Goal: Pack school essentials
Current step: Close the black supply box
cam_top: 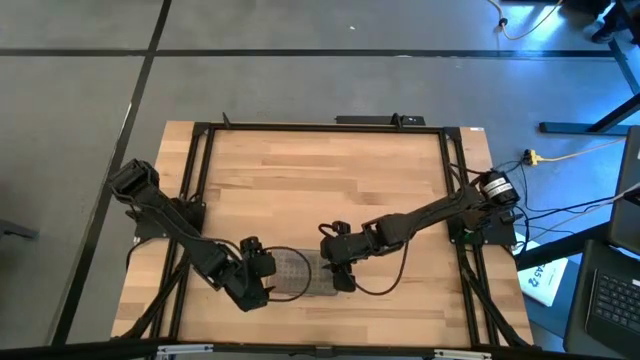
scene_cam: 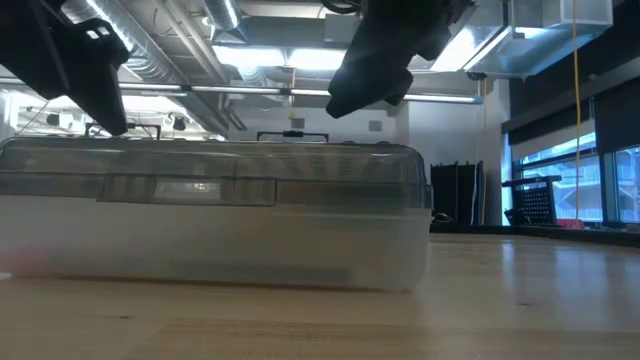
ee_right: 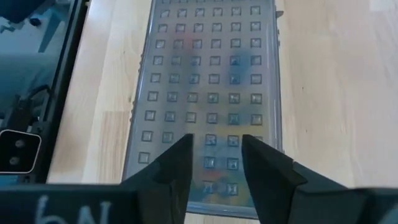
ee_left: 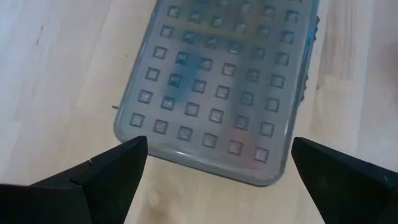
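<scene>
Where both arms hover, closed case.

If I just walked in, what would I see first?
You would see the clear case with its dotted lid shut, lying on the wooden table near the front edge. Colourful things show blurrily through the lid. Two dark arms meet over it: the left pincer is wide open at one end, and the right pincer hovers over the other end with a narrow gap between its fingers.
</scene>
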You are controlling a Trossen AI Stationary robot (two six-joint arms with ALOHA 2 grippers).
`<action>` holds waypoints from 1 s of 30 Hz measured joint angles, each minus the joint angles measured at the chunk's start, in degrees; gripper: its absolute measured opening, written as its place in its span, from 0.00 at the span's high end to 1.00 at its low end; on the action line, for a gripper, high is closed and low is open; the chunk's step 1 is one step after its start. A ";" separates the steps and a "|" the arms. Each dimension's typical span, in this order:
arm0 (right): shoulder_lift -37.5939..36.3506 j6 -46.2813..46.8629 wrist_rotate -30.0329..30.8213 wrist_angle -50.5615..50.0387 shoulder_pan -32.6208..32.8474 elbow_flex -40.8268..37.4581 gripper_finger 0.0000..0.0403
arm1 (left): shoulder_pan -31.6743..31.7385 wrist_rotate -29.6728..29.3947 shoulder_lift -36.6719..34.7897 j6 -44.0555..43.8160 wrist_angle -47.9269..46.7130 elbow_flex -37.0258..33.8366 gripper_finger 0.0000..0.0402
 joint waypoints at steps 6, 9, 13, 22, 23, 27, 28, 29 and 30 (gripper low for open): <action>0.37 -0.21 0.03 -0.03 1.58 -0.04 0.72 | 0.73 -0.20 0.00 2.18 2.14 0.00 0.02; 1.69 -0.23 0.03 0.77 2.30 -0.31 0.74 | 0.73 -0.46 0.22 2.81 4.14 -0.36 0.02; 4.10 -0.64 0.04 2.78 2.63 -0.39 0.76 | 0.73 -0.97 0.35 2.61 4.37 -1.16 0.02; 6.70 -1.67 0.25 4.02 2.54 -0.33 0.77 | 0.73 -0.78 0.37 0.86 9.18 -4.58 0.02; 6.71 -1.67 0.24 4.04 2.54 -0.33 0.77 | 0.73 -0.76 0.37 0.86 9.81 -4.84 0.02; 6.84 -1.67 1.32 3.96 2.53 -0.31 0.77 | 0.71 -0.92 0.32 0.85 9.79 -5.77 0.02; 6.84 -1.67 2.04 3.87 2.54 -0.31 0.77 | 0.71 -1.06 0.31 0.86 9.94 -6.09 0.02; 6.84 -1.67 2.44 3.70 2.54 -0.31 0.77 | 0.71 -1.33 0.31 0.88 10.27 -6.44 0.02; 6.85 -1.68 2.76 3.41 2.41 -0.31 0.77 | 0.71 -1.58 0.34 0.89 10.82 -6.86 0.02</action>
